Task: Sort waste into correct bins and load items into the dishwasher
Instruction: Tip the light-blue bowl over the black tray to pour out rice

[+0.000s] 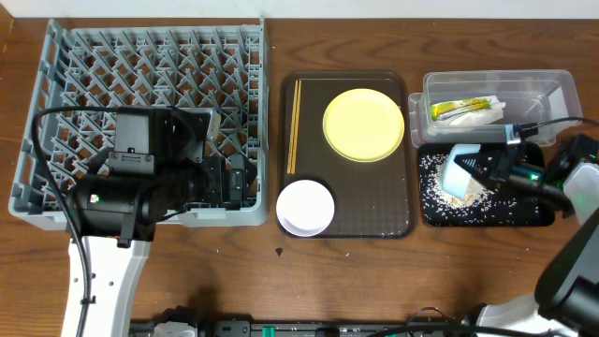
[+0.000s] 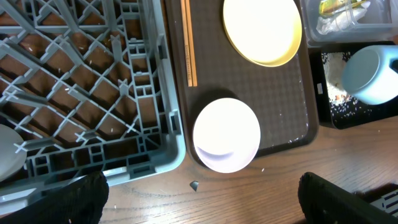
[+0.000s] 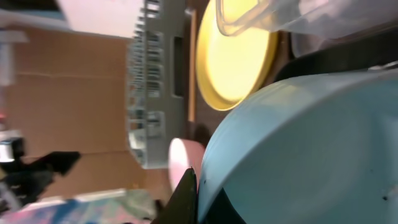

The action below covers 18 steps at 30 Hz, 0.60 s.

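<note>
The right claw (image 1: 484, 168) is clamped on the rim of the one light blue bowl (image 1: 459, 174), which is tipped over the black tray (image 1: 524, 217) and its scattered white grains (image 1: 432, 184). Just beyond, the clear tub (image 1: 552, 89) holds one wrapper (image 1: 459, 108) and one tissue (image 1: 489, 114). The brown serving tray (image 1: 356, 213) on the counter (image 1: 468, 271) carries one yellow plate (image 1: 363, 124), one cream-white bowl (image 1: 305, 207) and two chopsticks (image 1: 294, 126). The left claw (image 2: 208, 200) hangs wide open and empty at the near right corner of the grey dish rack (image 1: 150, 56).

Brown serving tray (image 1: 374, 198) on wooden table (image 1: 220, 273)
</note>
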Available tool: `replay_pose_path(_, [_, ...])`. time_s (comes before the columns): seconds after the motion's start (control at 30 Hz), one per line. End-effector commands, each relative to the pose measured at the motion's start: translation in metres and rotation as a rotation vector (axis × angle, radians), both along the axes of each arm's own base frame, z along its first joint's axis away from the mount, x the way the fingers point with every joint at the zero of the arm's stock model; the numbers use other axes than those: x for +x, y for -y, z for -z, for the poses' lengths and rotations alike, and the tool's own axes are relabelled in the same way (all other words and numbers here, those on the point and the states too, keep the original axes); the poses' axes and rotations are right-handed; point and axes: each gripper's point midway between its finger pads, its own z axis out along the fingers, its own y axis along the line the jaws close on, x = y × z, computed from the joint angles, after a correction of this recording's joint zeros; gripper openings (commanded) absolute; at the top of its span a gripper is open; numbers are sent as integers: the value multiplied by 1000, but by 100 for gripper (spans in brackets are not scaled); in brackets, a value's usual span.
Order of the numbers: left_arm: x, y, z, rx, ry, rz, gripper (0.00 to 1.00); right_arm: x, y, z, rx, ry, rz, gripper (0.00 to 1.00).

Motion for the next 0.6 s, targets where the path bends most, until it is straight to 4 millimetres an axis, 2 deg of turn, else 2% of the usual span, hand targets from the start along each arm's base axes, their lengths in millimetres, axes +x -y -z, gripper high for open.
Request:
replay_pose_path(0.0, [2, 0, -5, 11, 21, 14, 98, 1, 8, -21, -111, 41, 39, 1])
replay_pose_path(0.07, [2, 0, -5, 11, 21, 14, 98, 5, 4, -45, -78, 143, 32, 1])
replay_pose_path(0.1, [2, 0, -5, 11, 20, 14, 98, 7, 6, -48, -81, 137, 50, 1])
replay_pose_path(0.23, [2, 0, -5, 11, 21, 14, 98, 6, 6, -56, -72, 105, 87, 1])
replay_pose_path(0.33, [2, 0, -5, 11, 21, 14, 98, 7, 16, -40, -131, 20, 135, 1])
replay_pose_path(0.43, [2, 0, -5, 11, 21, 14, 98, 6, 4, -53, -55, 103, 71, 1])
replay_pose_path(0.5, [2, 0, -5, 11, 20, 14, 98, 7, 5, -46, -71, 73, 78, 1])
replay_pose_path(0.53, [2, 0, -5, 11, 21, 14, 98, 5, 0, -52, -17, 76, 67, 1])
replay_pose_path(0.57, [2, 0, -5, 11, 21, 14, 98, 3, -9, -69, 31, 209, 0, 1])
